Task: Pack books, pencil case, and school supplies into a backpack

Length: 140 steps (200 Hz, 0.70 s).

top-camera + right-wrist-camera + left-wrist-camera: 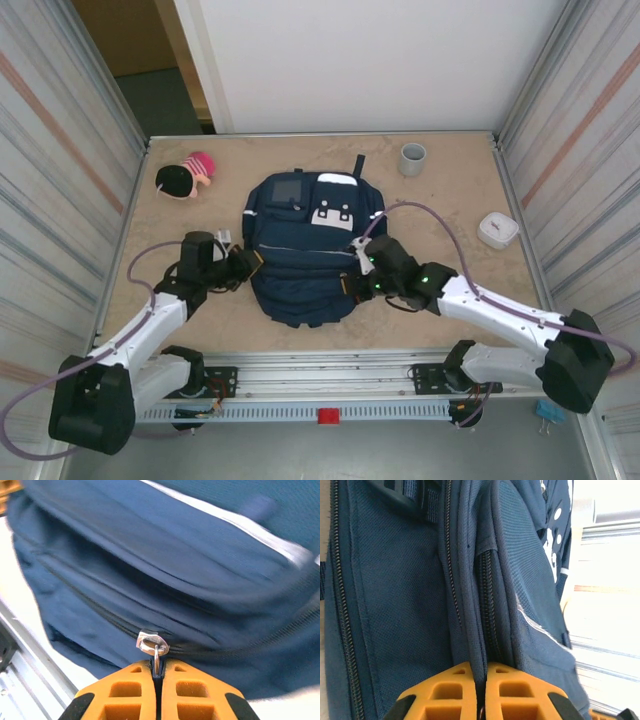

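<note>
The navy backpack (pixel 300 250) lies flat in the middle of the table, its front with white patches facing up. My left gripper (pixel 250 265) is at its left side. In the left wrist view this gripper (pixel 481 672) is shut on a fold of backpack fabric (pixel 470 630) beside a zipper track (pixel 487 595). My right gripper (pixel 352 280) is at the bag's lower right edge. Seen from the right wrist, that gripper (pixel 157 672) is shut on the metal zipper pull (pixel 156 657), which hangs from its slider (pixel 150 642). A small white piece (pixel 222 238), part of the gripper's mount, shows on the left arm. The books and pencil case are hidden.
A grey cup (pixel 413 158) stands at the back right. A small rounded white box (pixel 497 230) sits near the right wall. A pink and black object (pixel 185 177) lies at the back left. Metal walls (pixel 120 200) enclose the table on both sides.
</note>
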Motion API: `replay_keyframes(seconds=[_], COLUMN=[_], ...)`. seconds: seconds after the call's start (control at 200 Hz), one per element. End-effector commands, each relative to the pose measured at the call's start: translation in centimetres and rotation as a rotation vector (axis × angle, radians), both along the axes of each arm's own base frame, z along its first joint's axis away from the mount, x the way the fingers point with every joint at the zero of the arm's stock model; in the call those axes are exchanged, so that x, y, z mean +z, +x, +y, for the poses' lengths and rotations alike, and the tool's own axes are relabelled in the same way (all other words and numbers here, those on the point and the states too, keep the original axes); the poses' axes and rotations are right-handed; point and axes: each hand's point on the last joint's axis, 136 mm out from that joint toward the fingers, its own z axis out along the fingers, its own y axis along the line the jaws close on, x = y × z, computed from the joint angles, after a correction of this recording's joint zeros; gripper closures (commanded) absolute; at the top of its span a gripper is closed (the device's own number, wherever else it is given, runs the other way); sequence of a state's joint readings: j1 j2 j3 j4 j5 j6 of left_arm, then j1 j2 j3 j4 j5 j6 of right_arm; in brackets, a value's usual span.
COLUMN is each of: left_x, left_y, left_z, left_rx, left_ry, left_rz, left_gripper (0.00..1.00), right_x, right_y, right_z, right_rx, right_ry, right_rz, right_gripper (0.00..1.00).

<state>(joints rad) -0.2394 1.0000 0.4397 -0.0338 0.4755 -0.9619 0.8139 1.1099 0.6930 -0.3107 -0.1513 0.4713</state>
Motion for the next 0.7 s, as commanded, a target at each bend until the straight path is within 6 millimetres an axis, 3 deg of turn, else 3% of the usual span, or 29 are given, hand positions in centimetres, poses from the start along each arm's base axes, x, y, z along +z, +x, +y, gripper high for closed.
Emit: replay_keyframes(seconds=[0.0, 0.055, 0.18, 0.251, 0.371, 0.486, 0.571, 0.697], left_x=[-0.6, 0.0, 2.6, 4.7, 8.7, 11.3, 11.6, 10.5], left_y=[1.0, 1.0, 0.8, 0.5, -0.2, -2.0, -3.9, -5.4], left_z=[3.3, 3.0, 2.1, 2.0, 0.7, -2.9, -6.0, -9.8], left_rx=[0.087, 0.059, -0.071, -0.147, -0.311, -0.56, -0.771, -1.012], left_ry=[0.144, 0.146, 0.239, 0.362, 0.542, 0.593, 0.582, 0.603], left_rz=[-0.024, -0.047, -0.183, -0.295, -0.532, -0.772, -0.906, -0.972], left_gripper=[0.97, 0.86, 0.38, 0.26, 0.23, 0.25, 0.26, 0.29], right_x=[-0.6, 0.2, 2.4, 3.5, 4.9, 5.6, 6.0, 6.6], right_y=[-0.3, -0.3, -0.6, -0.6, -0.4, -0.3, -0.3, -0.4], right_z=[-2.0, -1.4, 0.3, 0.6, 1.2, 1.4, 1.6, 1.9], right_rx=[-0.047, -0.017, 0.056, 0.079, 0.108, 0.122, 0.128, 0.136], right_ry=[0.019, 0.055, 0.143, 0.164, 0.189, 0.199, 0.21, 0.23], right_rz=[0.067, 0.053, 0.021, 0.003, -0.024, -0.036, -0.044, -0.045], right_gripper=[1.0, 1.0, 1.0, 1.0, 1.0, 1.0, 1.0, 1.0])
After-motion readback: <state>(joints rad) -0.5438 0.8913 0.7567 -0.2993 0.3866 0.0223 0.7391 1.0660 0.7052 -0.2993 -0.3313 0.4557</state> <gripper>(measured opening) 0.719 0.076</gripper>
